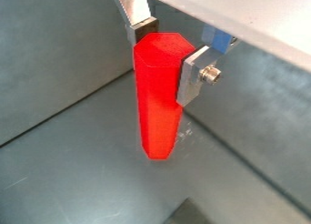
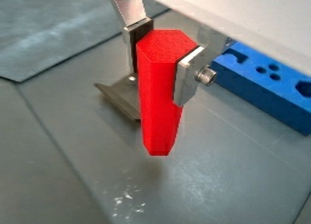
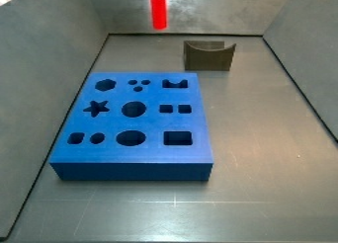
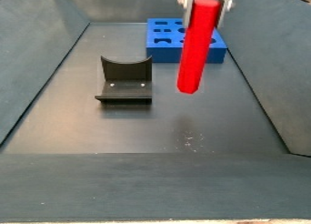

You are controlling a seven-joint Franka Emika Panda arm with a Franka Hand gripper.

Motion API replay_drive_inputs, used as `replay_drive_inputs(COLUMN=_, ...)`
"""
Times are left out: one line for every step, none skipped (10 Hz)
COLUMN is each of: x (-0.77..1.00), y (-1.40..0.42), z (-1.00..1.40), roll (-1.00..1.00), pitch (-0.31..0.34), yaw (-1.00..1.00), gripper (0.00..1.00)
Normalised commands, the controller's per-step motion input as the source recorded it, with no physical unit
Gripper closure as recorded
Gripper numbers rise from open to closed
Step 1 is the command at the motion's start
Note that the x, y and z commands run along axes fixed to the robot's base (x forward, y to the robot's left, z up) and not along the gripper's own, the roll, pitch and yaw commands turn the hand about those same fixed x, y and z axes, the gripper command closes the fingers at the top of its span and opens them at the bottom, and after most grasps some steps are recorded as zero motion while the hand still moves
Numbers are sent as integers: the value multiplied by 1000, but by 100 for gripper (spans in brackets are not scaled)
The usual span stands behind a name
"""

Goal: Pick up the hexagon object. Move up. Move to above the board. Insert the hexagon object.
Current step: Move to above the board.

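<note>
— While the hexagon object (image 2: 159, 91) hangs clear of the desk (image 4: 145, 127), where is the gripper (image 2: 165, 59) and what is it doing?

— It sits at the rod's upper end, clamped on it — the silver fingers (image 1: 195, 73) press its flats in both wrist views. The rod hangs with its long axis close to upright, leaning a little in a side view (image 4: 197, 47), and its lower tip is free, with bare floor under it.

— Going left to right in that side view, what lies below?

— First the dark olive notched block (image 4: 124, 80) on the floor, then the lifted red rod, and behind them, at the far end, the board (image 4: 185, 38).

— So which way must the rod travel?

— Toward the board, which is apart from it and lower. In a wrist view the board's blue corner (image 2: 267, 82) shows just past the gripper, so the rod is not yet over it. The hexagon cutout (image 3: 105, 86) is in the board's back left corner in a side view, beside the small round holes.

— And the step in hand?

— I judge the lift still going on and the carry-over pending. The insertion will need the rod kept upright and its flats turned to match the cutout — how they stand against each other now I cannot tell.
</note>
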Motion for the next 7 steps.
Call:
replay_drive_inputs(x=146, y=285, z=1000, roll=-44, pitch=112, yaw=139, gripper=100)
replay_drive_inputs(x=82, y=176, z=798, roll=-37, pitch=92, yaw=85, gripper=100)
replay_drive_inputs(x=49, y=109, z=630, roll=-30, pitch=80, yaw=59, gripper=100)
replay_drive_inputs(x=24, y=59, z=413, roll=-21, pitch=75, yaw=38, gripper=100)
replay_drive_inputs(x=21, y=46, z=305, roll=-16, pitch=78, yaw=32, gripper=100)
replay_drive_inputs(x=73, y=-1000, z=200, roll=50, pitch=437, yaw=-452, gripper=100)
replay_drive_inputs(x=75, y=-1000, z=189, roll=56, pitch=433, yaw=-454, gripper=100)
